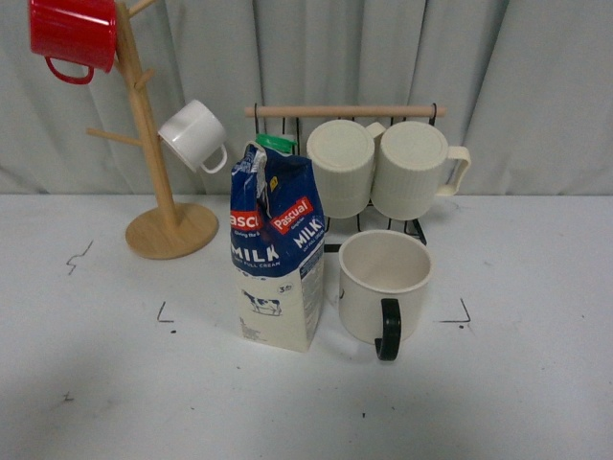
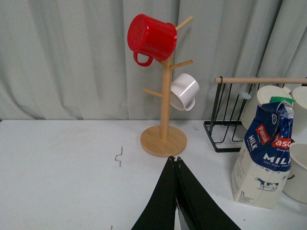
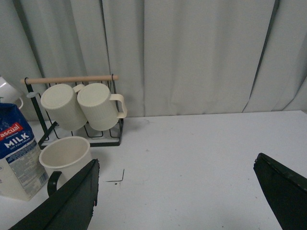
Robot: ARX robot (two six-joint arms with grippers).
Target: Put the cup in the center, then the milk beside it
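Note:
The cup (image 1: 383, 276), a wide smooth cream mug with a dark handle facing front, stands upright on the white table between the corner marks. The milk (image 1: 275, 254), a blue and white Pascual carton with a green cap, stands upright just left of it, nearly touching. Both show in the left wrist view, the milk (image 2: 263, 158) and the cup's edge (image 2: 298, 172), and in the right wrist view, the cup (image 3: 66, 154) and the milk (image 3: 17, 153). My left gripper (image 2: 175, 159) is shut and empty, left of the milk. My right gripper (image 3: 175, 175) is open and empty, right of the cup. Neither arm shows in the front view.
A black wire rack (image 1: 414, 228) with a wooden bar holds two ribbed cream mugs (image 1: 383, 168) behind the cup. A wooden mug tree (image 1: 158, 206) at the back left carries a red mug (image 1: 72, 34) and a small white mug (image 1: 194, 135). A grey curtain hangs behind.

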